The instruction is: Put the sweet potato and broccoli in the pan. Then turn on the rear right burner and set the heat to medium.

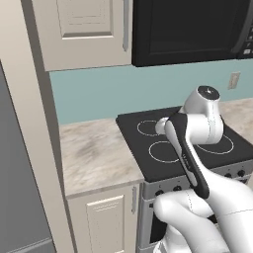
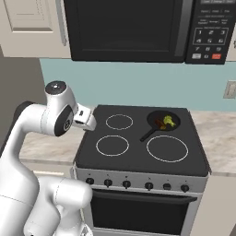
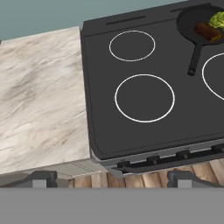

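The pan [image 2: 154, 118], a black skillet, sits on the rear right burner and hides most of it; its handle [image 2: 148, 134] points to the front left. Inside lie the reddish-brown sweet potato [image 2: 161, 123] and the yellow-green broccoli [image 2: 169, 120], side by side. The hand view has the pan [image 3: 190, 19] at its top right, holding the sweet potato [image 3: 208, 31] and the broccoli [image 3: 217, 19]. My gripper [image 3: 111, 179] is open and holds nothing. It hovers over the stove's front left corner, far from the pan.
A row of knobs [image 2: 126, 184] runs along the stove front. The black cooktop [image 3: 100, 109] has three white-ringed burners free of cookware. A marble counter [image 3: 39, 96] lies to its left. A microwave [image 2: 129, 27] hangs above, and a tall grey fridge [image 1: 15, 188] stands far left.
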{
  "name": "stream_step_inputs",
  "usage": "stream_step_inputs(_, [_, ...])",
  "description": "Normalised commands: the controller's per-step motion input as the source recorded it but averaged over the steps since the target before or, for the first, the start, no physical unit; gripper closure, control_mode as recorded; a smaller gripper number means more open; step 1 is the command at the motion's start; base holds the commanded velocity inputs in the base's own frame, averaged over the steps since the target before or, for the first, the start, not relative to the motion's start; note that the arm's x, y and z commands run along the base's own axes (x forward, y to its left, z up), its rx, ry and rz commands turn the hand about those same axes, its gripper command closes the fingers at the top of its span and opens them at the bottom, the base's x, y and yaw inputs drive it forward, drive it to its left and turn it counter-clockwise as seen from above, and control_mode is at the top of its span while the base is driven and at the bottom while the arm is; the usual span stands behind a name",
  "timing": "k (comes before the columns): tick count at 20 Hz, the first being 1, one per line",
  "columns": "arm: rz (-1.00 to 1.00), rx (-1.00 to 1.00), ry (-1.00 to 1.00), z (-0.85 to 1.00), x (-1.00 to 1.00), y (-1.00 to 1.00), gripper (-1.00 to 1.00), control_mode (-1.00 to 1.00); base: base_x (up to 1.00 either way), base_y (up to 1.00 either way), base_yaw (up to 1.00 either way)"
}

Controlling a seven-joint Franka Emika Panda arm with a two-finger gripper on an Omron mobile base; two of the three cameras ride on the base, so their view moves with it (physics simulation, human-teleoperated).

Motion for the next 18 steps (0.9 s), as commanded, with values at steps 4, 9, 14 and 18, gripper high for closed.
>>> stream_step_inputs(4, [0.00,0.00,0.00,0.00,0.00,0.00,-1.00,1.00,0.00,0.00,0.00])
stream_step_inputs(9, [0.00,0.00,0.00,0.00,0.00,-0.03,-1.00,-1.00,0.00,0.00,0.00])
stream_step_inputs(14, [0.00,0.00,0.00,0.00,0.06,-0.73,-1.00,-1.00,0.00,0.00,0.00])
stream_step_inputs(18, [0.00,0.03,0.00,0.00,0.00,-0.92,-1.00,-1.00,0.00,0.00,0.00])
